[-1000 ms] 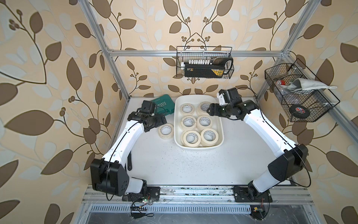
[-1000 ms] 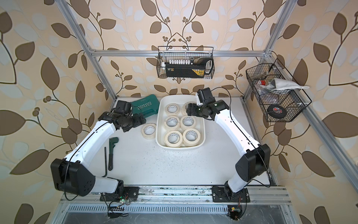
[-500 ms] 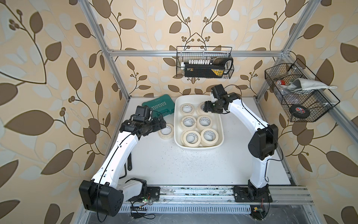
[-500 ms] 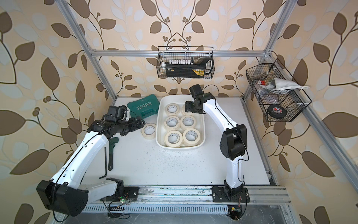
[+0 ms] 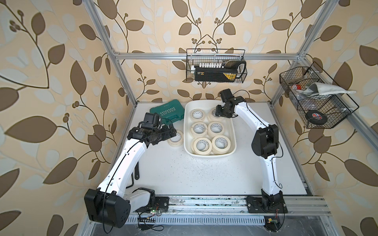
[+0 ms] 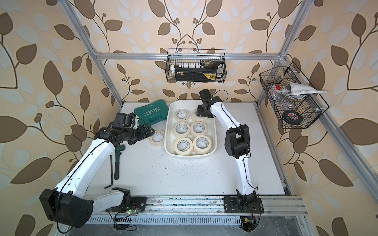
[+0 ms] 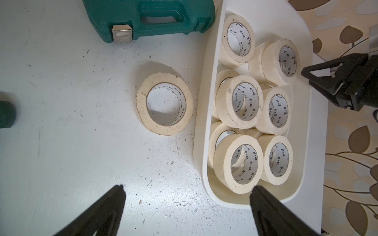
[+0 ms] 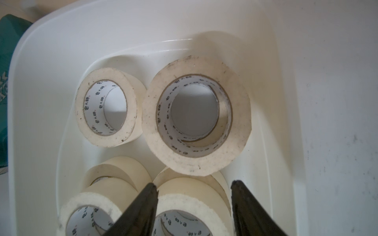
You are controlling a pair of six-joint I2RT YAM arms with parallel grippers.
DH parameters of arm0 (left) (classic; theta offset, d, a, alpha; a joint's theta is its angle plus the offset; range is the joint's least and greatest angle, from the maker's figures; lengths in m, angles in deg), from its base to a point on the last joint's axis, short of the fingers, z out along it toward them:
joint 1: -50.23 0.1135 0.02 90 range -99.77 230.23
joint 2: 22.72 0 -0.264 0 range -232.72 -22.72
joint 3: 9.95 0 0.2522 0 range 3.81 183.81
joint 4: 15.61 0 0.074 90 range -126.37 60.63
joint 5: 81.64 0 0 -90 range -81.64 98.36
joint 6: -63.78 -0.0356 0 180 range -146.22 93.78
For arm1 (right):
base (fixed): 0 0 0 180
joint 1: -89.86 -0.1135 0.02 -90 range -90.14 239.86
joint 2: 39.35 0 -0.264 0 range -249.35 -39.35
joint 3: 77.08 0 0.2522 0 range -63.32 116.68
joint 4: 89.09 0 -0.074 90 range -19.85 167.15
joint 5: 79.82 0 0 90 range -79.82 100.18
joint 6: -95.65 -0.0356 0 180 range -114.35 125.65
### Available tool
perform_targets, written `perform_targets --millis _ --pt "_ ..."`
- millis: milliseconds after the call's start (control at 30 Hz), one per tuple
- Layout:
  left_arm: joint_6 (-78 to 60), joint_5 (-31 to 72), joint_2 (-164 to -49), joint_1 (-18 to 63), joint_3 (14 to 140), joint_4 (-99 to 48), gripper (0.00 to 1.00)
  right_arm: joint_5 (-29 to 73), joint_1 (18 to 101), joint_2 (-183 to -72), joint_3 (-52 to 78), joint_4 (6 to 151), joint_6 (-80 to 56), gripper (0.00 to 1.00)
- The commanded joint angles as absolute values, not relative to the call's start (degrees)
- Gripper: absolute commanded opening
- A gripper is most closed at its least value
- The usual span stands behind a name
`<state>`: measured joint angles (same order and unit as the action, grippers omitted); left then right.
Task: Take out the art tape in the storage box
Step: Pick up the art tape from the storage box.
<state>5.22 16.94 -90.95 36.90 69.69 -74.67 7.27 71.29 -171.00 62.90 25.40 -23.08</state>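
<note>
Now, in both top views: your right elbow [image 5: 264,141] has folded upward, and the right gripper [image 5: 217,111] has come over the upper-right roll of art tape [image 5: 202,152] in the storage box [image 5: 209,156], centre frame. Left elbow [image 5: 106,208] has dropped lower left.

Left wrist: left gripper [image 7: 187,188] is spread wide and empty; a loose roll [image 7: 143,106] lies mid-frame beside the box.

Right wrist: jaws are parted and hold nothing; cream rolls with printed white cores lie beneath.
</note>
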Motion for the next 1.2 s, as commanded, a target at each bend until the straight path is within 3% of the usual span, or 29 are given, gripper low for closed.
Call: perform_targets --millis 0,600,1167 --pt "4.8 17.7 -90.8 37.0 69.5 -73.7 0.99 6.7 72.1 -173.6 66.0 23.9 -26.5 0.59" --pt "4.8 16.0 -90.7 37.0 69.4 -74.0 0.99 5.0 73.0 -177.2 65.9 24.9 -33.6 0.66" --pt "5.0 17.2 -91.2 37.0 69.9 -74.1 0.99 4.8 73.2 -179.0 64.1 29.6 -36.5 0.56"
